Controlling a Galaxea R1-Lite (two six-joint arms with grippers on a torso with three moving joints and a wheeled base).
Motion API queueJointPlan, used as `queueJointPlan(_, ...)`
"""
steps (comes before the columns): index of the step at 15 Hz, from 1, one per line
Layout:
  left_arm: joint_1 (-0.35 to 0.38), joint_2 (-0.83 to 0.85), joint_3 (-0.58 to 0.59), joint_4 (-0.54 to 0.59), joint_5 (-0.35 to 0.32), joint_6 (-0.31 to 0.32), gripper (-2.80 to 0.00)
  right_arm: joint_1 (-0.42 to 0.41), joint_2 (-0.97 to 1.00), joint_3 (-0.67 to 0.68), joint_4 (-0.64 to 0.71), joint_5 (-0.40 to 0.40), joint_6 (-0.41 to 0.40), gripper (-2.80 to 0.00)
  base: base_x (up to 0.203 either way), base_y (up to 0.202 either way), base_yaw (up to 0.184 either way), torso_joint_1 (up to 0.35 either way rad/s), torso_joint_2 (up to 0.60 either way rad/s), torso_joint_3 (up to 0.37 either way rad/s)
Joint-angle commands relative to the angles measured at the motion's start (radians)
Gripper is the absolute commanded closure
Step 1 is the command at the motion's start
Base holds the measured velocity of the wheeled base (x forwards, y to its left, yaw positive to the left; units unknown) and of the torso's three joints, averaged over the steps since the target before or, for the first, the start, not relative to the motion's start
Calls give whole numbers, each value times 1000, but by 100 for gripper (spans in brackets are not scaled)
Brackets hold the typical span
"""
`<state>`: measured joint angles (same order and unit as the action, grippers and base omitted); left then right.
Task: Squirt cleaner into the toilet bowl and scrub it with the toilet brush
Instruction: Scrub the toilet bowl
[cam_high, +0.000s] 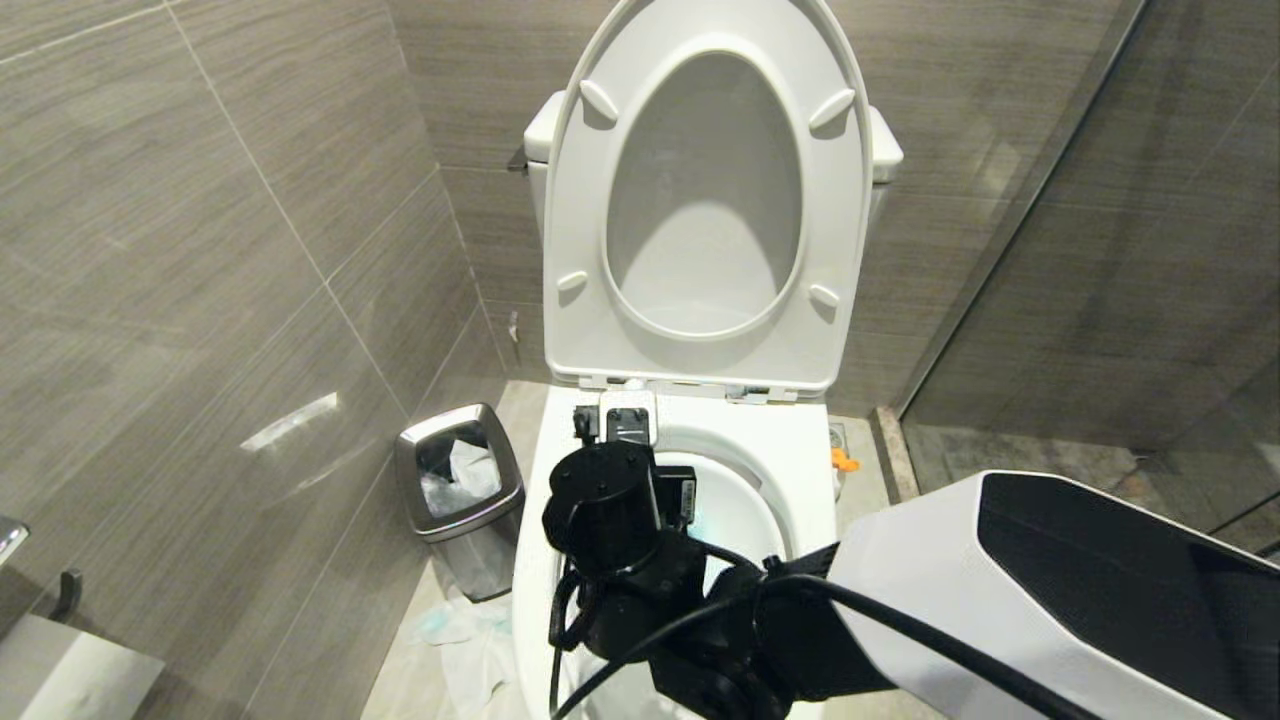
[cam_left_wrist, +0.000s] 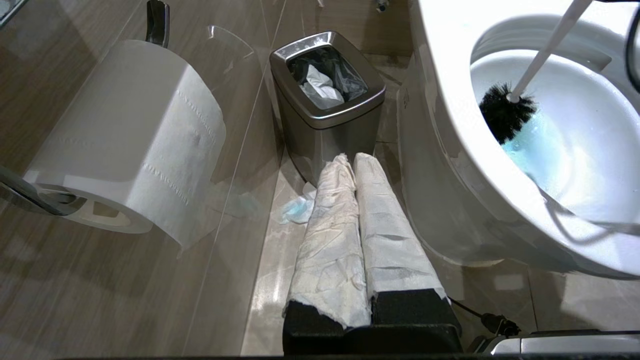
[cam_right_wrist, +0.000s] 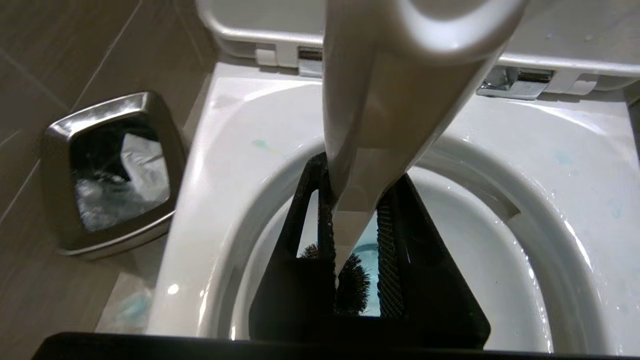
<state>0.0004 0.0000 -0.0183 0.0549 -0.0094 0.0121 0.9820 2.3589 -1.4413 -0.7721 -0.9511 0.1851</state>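
Observation:
The white toilet bowl (cam_high: 800, 470) stands open, with blue cleaner (cam_left_wrist: 532, 145) streaked down its inside. My right gripper (cam_right_wrist: 360, 172) hangs over the bowl (cam_right_wrist: 500, 260), shut on the white handle (cam_right_wrist: 390, 100) of the toilet brush. The handle slants down into the bowl (cam_left_wrist: 450, 165), and the black bristle head (cam_left_wrist: 505, 117) rests against the wet wall in the blue streak. Between the right fingers the bristles (cam_right_wrist: 352, 290) show. My right arm (cam_high: 1000, 590) reaches in from the lower right. My left gripper (cam_left_wrist: 350, 160), its fingers wrapped in white paper, is shut and empty, low beside the toilet.
A steel waste bin (cam_high: 460, 480) with a black liner stands on the floor left of the toilet, just beyond my left fingertips. A toilet paper roll (cam_left_wrist: 130, 135) hangs on the left wall. Crumpled tissue (cam_left_wrist: 297, 207) lies on the floor. The seat and lid (cam_high: 705, 190) are raised. A glass partition (cam_high: 1100, 250) closes the right side.

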Motion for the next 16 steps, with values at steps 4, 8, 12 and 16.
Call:
queueJointPlan(4,0,0,0,0,0,0,0,-111,44,-45,-6,-2,-12,0,0,0,0,0,0,0)
queueJointPlan(8,1,0,0,0,0,0,0,-192,17,4,-6,8,-24,0,0,0,0,0,0,0)
queueJointPlan(12,0,0,0,0,0,0,0,-202,-86,160,-11,15,-20,0,0,0,0,0,0,0)
queueJointPlan(16,1,0,0,0,0,0,0,-174,-188,326,-14,14,12,0,0,0,0,0,0,0)
